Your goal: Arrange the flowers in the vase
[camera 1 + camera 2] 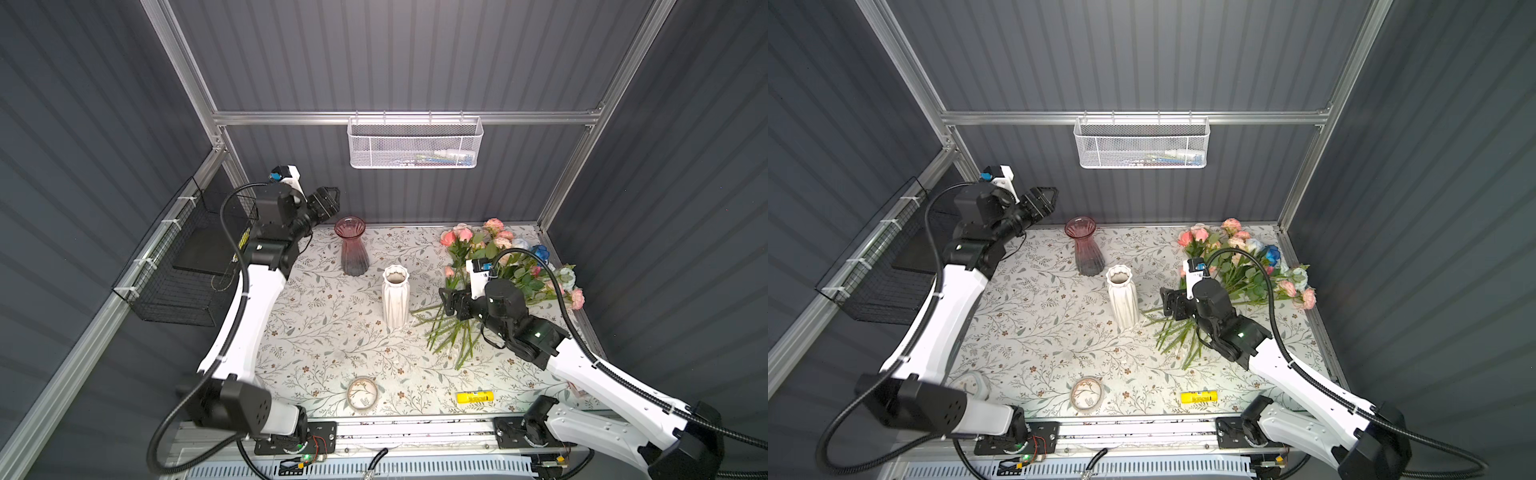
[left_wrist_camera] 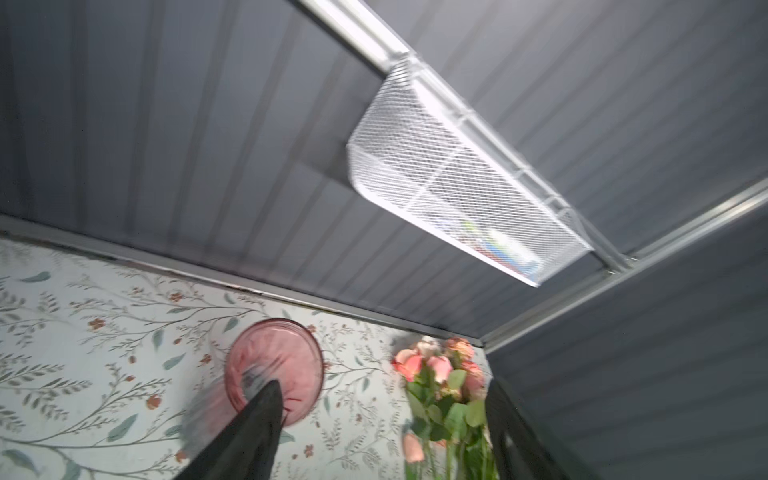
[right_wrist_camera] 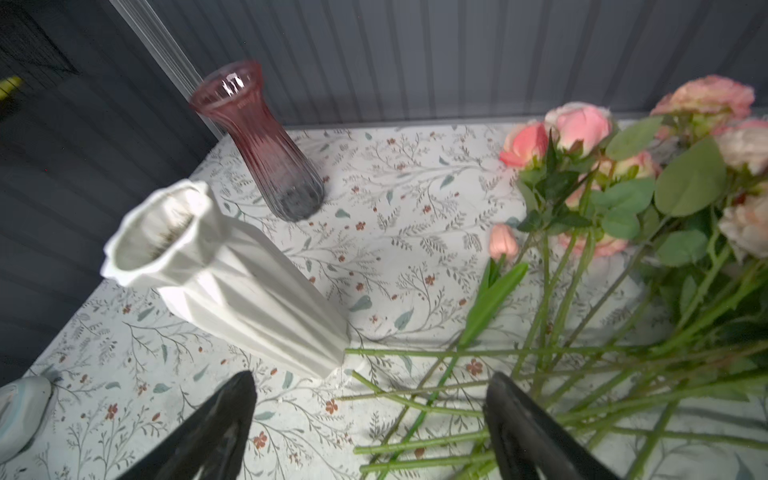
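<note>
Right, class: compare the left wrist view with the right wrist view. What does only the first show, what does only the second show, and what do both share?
Only the left wrist view: the white mesh basket, hanging above the table.
Only the right wrist view: the white vase and the stem ends lying beside its base.
Both: the pink vase, the flowers and the floral table.

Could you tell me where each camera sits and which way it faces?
Top views: above the front edge, looking down at the table; both arms, left gripper and right gripper show.
Left wrist: raised at back left, facing pink vase, basket and wall; its fingers show.
Right wrist: low by the flowers, facing them and the white vase; its fingers show.
Shared: both wrist views see the pink vase and flowers.
</note>
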Robot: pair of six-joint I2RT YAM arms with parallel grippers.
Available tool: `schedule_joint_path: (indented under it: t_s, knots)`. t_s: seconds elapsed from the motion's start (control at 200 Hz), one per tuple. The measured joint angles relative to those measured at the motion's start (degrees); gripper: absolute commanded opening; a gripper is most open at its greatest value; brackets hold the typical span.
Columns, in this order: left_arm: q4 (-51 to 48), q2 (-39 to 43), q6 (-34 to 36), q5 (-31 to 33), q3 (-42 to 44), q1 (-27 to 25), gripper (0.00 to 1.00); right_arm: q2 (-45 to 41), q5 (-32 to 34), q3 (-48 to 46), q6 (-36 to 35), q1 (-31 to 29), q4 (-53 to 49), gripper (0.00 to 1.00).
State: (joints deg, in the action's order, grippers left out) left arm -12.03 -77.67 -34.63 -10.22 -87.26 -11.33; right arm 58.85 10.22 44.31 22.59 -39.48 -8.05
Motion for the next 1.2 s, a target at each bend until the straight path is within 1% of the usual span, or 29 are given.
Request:
schedule_joint_path:
  t_s: [0.035, 0.055, 0.08, 0.17, 0.295, 0.345, 0.45, 0.49, 0.55, 0.585, 0.685, 0.765, 0.87, 1.025, 1.201]
  knots:
    - [1.8, 3.0, -0.4, -0.9, 3.3, -1.0, 0.83, 0.8, -0.4, -0.5, 0.6, 0.2, -0.5, 0.85]
    - [2.6, 4.6, -0.6, -1.2, 5.4, -1.5, 0.94, 1.5, -0.9, -0.8, 1.1, 0.6, -0.9, 0.83]
    - [3.9, 6.5, -1.0, -1.9, 8.1, -2.0, 0.99, 2.2, -1.5, -0.9, 1.7, 1.1, -1.3, 0.81]
    - [6.1, 11.8, -2.2, -4.0, 18.2, -3.3, 1.00, 4.3, -3.6, -1.6, 3.9, 4.3, -1.9, 0.71]
    - [7.4, 16.4, -3.4, -4.9, 31.5, -3.2, 1.00, 7.2, -6.8, -1.9, 8.6, 11.1, -1.5, 0.63]
    - [7.5, 18.5, -4.0, -4.9, 35.8, -3.2, 1.00, 8.7, -7.9, -1.9, 10.5, 13.7, -1.0, 0.61]
    - [8.4, 22.7, -4.9, -4.9, 40.9, -3.2, 1.00, 12.3, -9.3, -1.9, 14.2, 17.9, 0.5, 0.56]
    - [8.6, 24.1, -4.9, -4.9, 41.8, -3.2, 1.00, 13.9, -9.8, -1.9, 15.3, 19.1, 1.3, 0.54]
    - [9.1, 25.6, -4.7, -4.9, 42.2, -3.2, 1.00, 17.1, -10.1, -1.3, 16.2, 20.6, 1.7, 0.48]
    - [9.3, 25.9, -4.6, -4.9, 42.2, -3.2, 1.00, 19.1, -9.9, -0.5, 16.4, 21.2, 1.5, 0.46]
    - [9.5, 26.7, -3.4, -4.9, 42.2, -3.2, 1.00, 25.3, -8.4, 2.8, 16.4, 22.3, 1.1, 0.46]
    - [9.5, 26.7, -2.6, -4.9, 42.5, -3.2, 1.00, 27.5, -7.6, 3.4, 16.4, 22.6, 1.7, 0.45]
    - [9.6, 27.1, -2.1, -4.9, 43.9, -3.2, 1.00, 30.0, -7.6, 4.4, 15.4, 23.1, 2.3, 0.39]
    - [9.3, 26.9, -1.8, -4.9, 44.8, -3.2, 1.00, 37.4, -7.5, 11.9, 13.0, 23.6, 2.7, 0.35]
    - [9.3, 26.9, -1.8, -5.1, 44.8, -3.2, 1.00, 43.0, -7.5, 17.1, 11.5, 24.5, 2.9, 0.32]
